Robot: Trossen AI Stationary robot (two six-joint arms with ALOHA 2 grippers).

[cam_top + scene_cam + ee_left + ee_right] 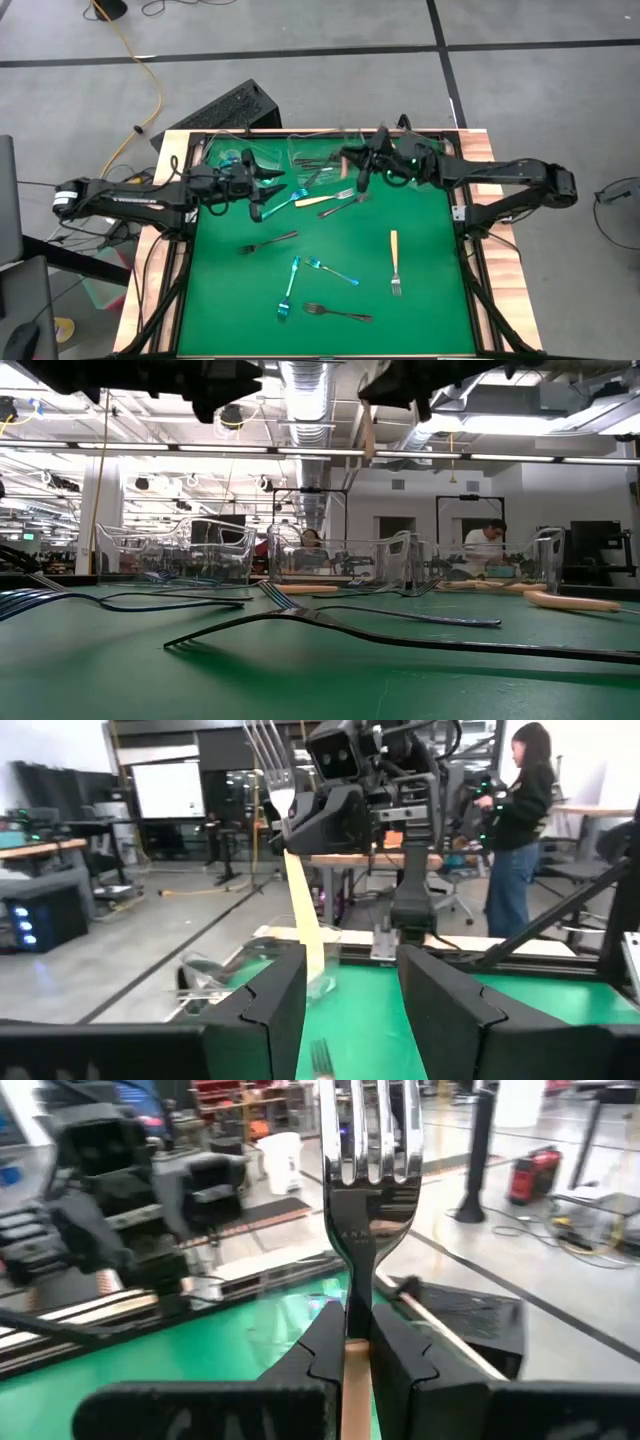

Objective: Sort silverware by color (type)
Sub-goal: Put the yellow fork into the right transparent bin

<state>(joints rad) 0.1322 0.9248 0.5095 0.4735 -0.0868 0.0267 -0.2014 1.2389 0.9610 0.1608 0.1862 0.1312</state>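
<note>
High view looks straight down from well above, taking in the whole green table (420, 290) and both arms; low view sits at mat level on the near edge, facing level across to the clear tubs (180, 550) and the room behind. Left wrist view faces right across the table at the right gripper (340, 815) holding a tan-handled fork (300, 910); right wrist view looks close-up along that same fork toward the left arm (100, 1210).
</note>
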